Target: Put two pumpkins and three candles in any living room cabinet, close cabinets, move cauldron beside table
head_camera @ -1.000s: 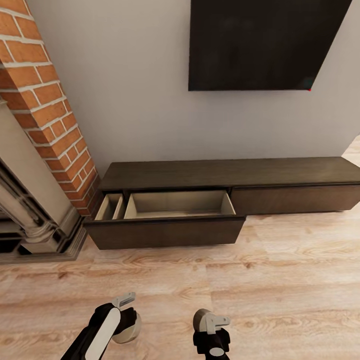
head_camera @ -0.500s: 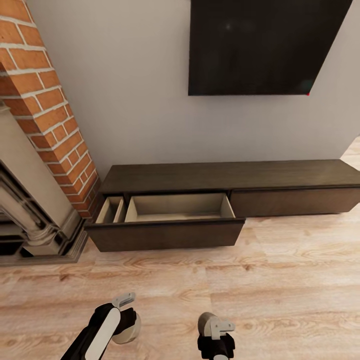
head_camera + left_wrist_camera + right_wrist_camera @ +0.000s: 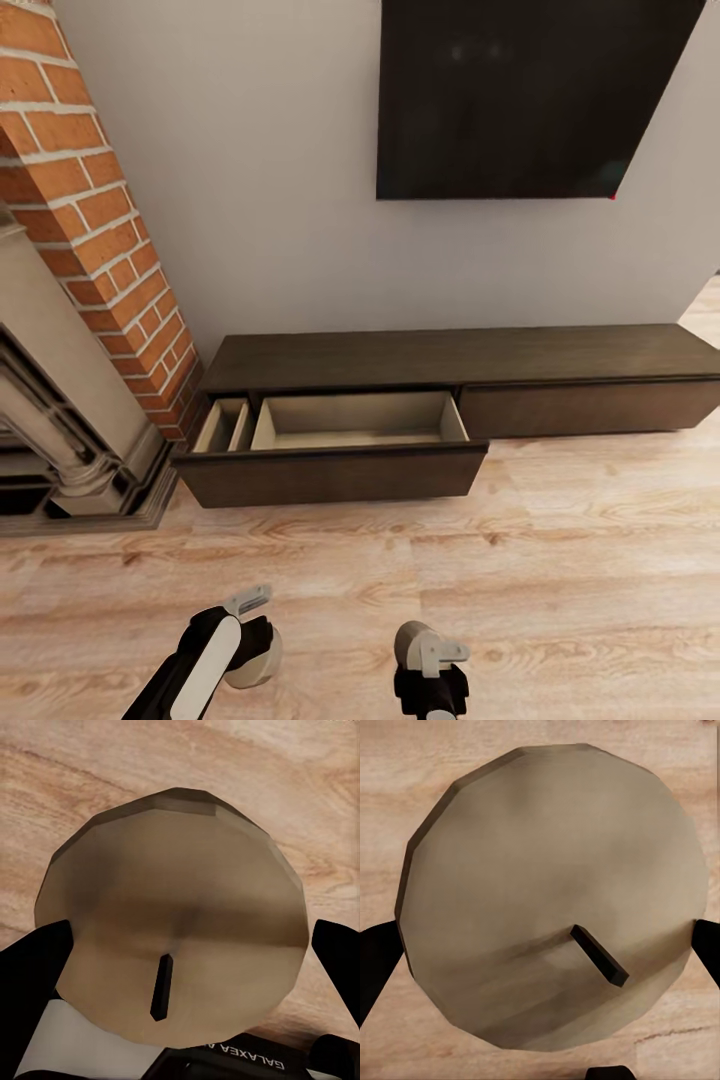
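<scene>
The long dark-brown cabinet (image 3: 460,355) stands against the wall ahead, its left drawer (image 3: 330,470) pulled out and showing a pale beige inside with nothing in it. Low over the plank floor, my left gripper (image 3: 255,645) is shut on a beige-grey candle (image 3: 258,662); the left wrist view looks onto that candle's (image 3: 176,915) flat top and dark wick, with black fingers (image 3: 34,975) at either side. My right gripper (image 3: 425,655) is shut on a second candle (image 3: 408,642), and its top (image 3: 555,892) shows in the right wrist view. Pumpkins, cauldron and table are out of view.
A red-brick fireplace (image 3: 90,240) with a pale stone surround (image 3: 70,440) stands at the left, close to the open drawer's end. A black screen (image 3: 520,95) hangs on the wall above the cabinet. Light wood floor (image 3: 560,560) lies between me and the cabinet.
The whole head view has shifted slightly, so the cabinet sits a little lower and farther; the camera moved. Both grippers keep their candles; the right one sits slightly lower in view.
</scene>
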Available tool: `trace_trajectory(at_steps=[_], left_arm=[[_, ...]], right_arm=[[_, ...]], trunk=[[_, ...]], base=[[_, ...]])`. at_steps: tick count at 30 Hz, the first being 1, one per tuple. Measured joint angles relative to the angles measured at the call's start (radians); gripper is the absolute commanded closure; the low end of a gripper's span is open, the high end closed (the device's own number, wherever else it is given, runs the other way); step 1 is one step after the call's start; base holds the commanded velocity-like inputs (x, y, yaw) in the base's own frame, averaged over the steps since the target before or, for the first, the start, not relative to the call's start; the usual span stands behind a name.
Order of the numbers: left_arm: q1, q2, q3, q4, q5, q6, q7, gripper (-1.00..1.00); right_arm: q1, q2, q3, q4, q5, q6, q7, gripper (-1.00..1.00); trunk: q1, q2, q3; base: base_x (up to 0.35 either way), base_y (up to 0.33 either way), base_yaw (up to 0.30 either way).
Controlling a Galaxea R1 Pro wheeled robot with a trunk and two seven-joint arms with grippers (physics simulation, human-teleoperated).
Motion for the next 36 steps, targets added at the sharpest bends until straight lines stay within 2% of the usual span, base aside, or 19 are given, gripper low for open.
trace_trajectory(at_steps=[16, 23, 26, 27, 29, 31, 33, 35, 36], left_arm=[[0.000, 0.001, 0.000, 0.004, 0.000, -0.001, 0.000, 1.00], [0.000, 0.001, 0.000, 0.004, 0.001, 0.002, 0.002, 1.00], [0.000, 0.003, 0.001, -0.008, 0.001, 0.010, 0.005, 1.00], [0.000, 0.004, 0.002, -0.014, 0.001, 0.014, 0.007, 1.00], [0.000, 0.003, 0.004, -0.029, 0.006, 0.045, 0.010, 1.00], [-0.001, 0.003, 0.006, -0.070, 0.009, 0.141, 0.012, 1.00], [-0.001, 0.006, 0.010, -0.109, 0.002, 0.186, 0.015, 1.00], [-0.002, 0.007, 0.015, -0.155, 0.001, 0.228, 0.036, 1.00], [-0.002, 0.006, 0.017, -0.183, 0.003, 0.261, 0.065, 1.00]], right_arm=[[0.000, -0.001, -0.007, 0.002, -0.011, -0.002, -0.001, 1.00], [-0.001, 0.000, -0.031, 0.000, -0.011, 0.002, -0.004, 1.00], [-0.001, 0.000, -0.053, -0.010, -0.012, 0.017, -0.006, 1.00], [-0.001, 0.001, -0.062, -0.020, -0.013, 0.035, -0.006, 1.00], [-0.001, 0.004, -0.091, -0.075, -0.015, 0.141, -0.006, 1.00], [-0.001, 0.006, -0.125, -0.186, -0.011, 0.271, -0.006, 1.00], [0.000, 0.006, -0.142, -0.272, -0.011, 0.335, -0.006, 1.00], [0.001, 0.009, -0.168, -0.362, -0.010, 0.457, -0.006, 1.00], [0.001, 0.012, -0.180, -0.401, -0.016, 0.514, -0.005, 1.00]], trunk=[[-0.061, 0.112, 0.050], [-0.088, 0.161, 0.072], [-0.100, 0.182, 0.082], [-0.104, 0.189, 0.085], [-0.111, 0.203, 0.091], [-0.119, 0.217, 0.097], [-0.127, 0.231, 0.104], [-0.134, 0.245, 0.110], [-0.138, 0.252, 0.113]], base=[[0.000, 0.000, 0.000], [0.000, 0.000, 0.000], [0.000, 0.000, 0.000], [0.000, 0.000, 0.000], [0.000, 0.000, 0.000], [0.000, 0.000, 0.000], [0.000, 0.000, 0.000], [0.000, 0.000, 0.000], [0.000, 0.000, 0.000]])
